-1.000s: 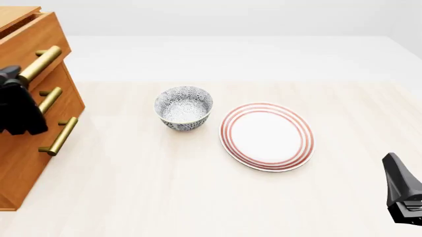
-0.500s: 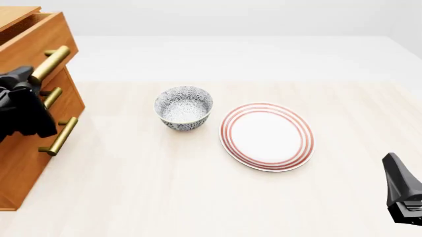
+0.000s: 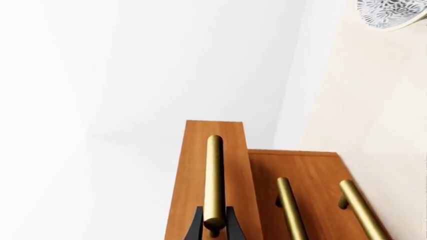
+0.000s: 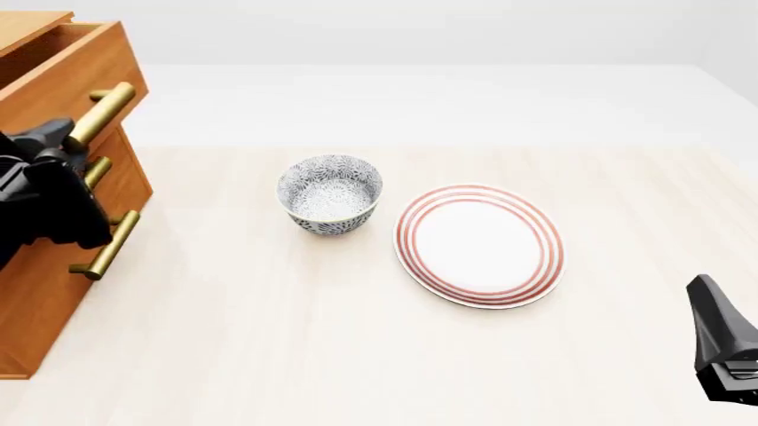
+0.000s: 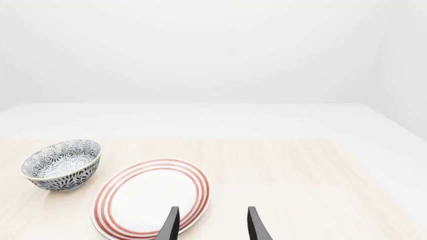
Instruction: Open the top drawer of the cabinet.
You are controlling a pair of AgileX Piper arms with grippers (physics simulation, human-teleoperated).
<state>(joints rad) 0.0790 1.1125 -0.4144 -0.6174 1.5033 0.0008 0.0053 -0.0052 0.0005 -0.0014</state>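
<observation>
The large orange-brown wooden cabinet [image 4: 48, 266] stands at the table's left edge, and its top drawer [image 4: 71, 75], an orange-brown wooden box, juts out past the two drawer fronts below it. The black left gripper [image 3: 213, 226] is clenched on the lower end of the drawer's brass bar handle [image 3: 214, 180]: in the left wrist view the bar runs straight between the two dark fingers [image 3: 195, 227], one on each side and pressed against it. From the front, that gripper sits against the cabinet front, covering part of the middle handle (the bottom one shows just below it).

The black right gripper [image 5: 210, 225] hangs near the table's right front corner, well apart from the cabinet, its fingers spread with nothing between them, above the pale wood table [image 4: 296, 337] beside the white plate with red rings [image 4: 480, 246]. The blue-patterned bowl [image 4: 330, 193] stands just left of the plate.
</observation>
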